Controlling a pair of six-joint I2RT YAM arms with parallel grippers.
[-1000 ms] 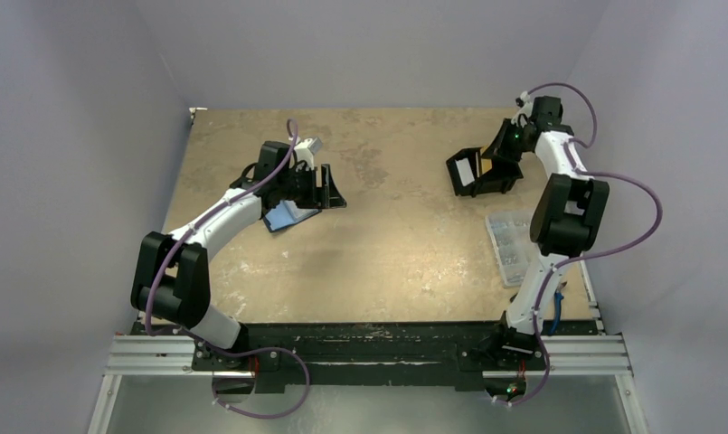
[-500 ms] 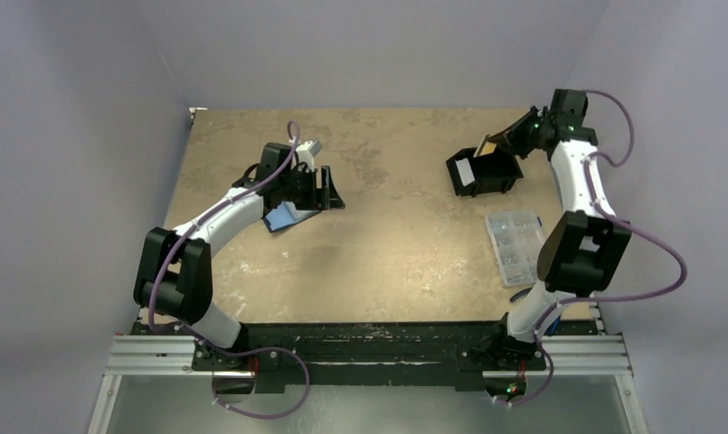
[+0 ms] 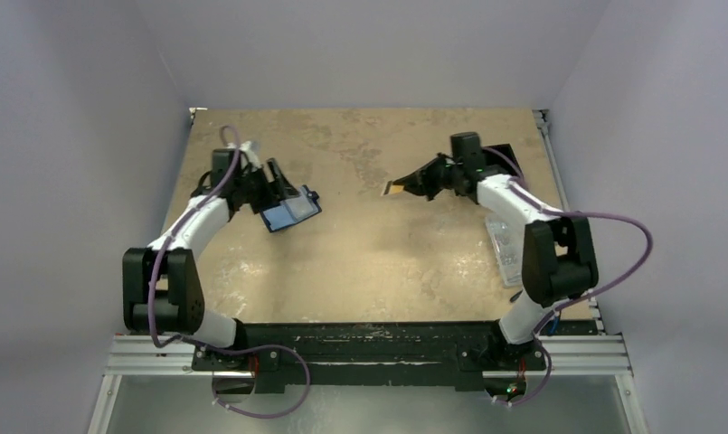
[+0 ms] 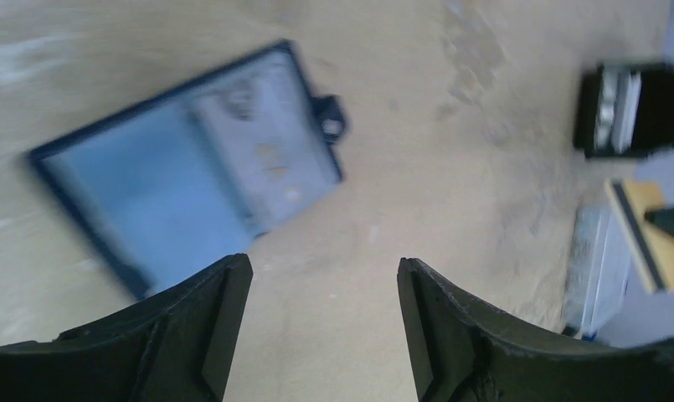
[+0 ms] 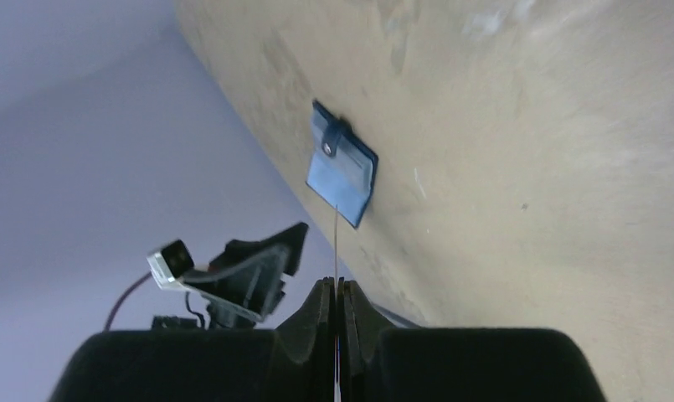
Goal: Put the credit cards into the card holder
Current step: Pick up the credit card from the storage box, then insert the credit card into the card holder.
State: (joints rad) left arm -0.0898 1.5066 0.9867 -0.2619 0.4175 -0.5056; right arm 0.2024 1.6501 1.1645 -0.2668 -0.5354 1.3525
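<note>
The navy card holder (image 3: 293,212) lies unfolded on the table at the left, its bluish-grey inside (image 4: 191,159) facing up. My left gripper (image 3: 286,187) hovers just behind it, open and empty (image 4: 325,272). Near the table's middle my right gripper (image 3: 409,186) is shut on a tan credit card (image 3: 393,188) that sticks out toward the left. The right wrist view shows that card edge-on as a thin line (image 5: 336,239) between the shut fingers (image 5: 336,283), pointing at the card holder (image 5: 342,172). In the left wrist view the card (image 4: 643,234) has a dark stripe.
A black open-sided box (image 4: 630,109) with pale cards inside stands at the back right. A clear plastic compartment box (image 3: 509,246) lies near the right edge beside the right arm. Bare tabletop separates the two grippers.
My right arm swung from the black box at the back right to the table's middle, carrying the card. My left gripper drew back to the left.
</note>
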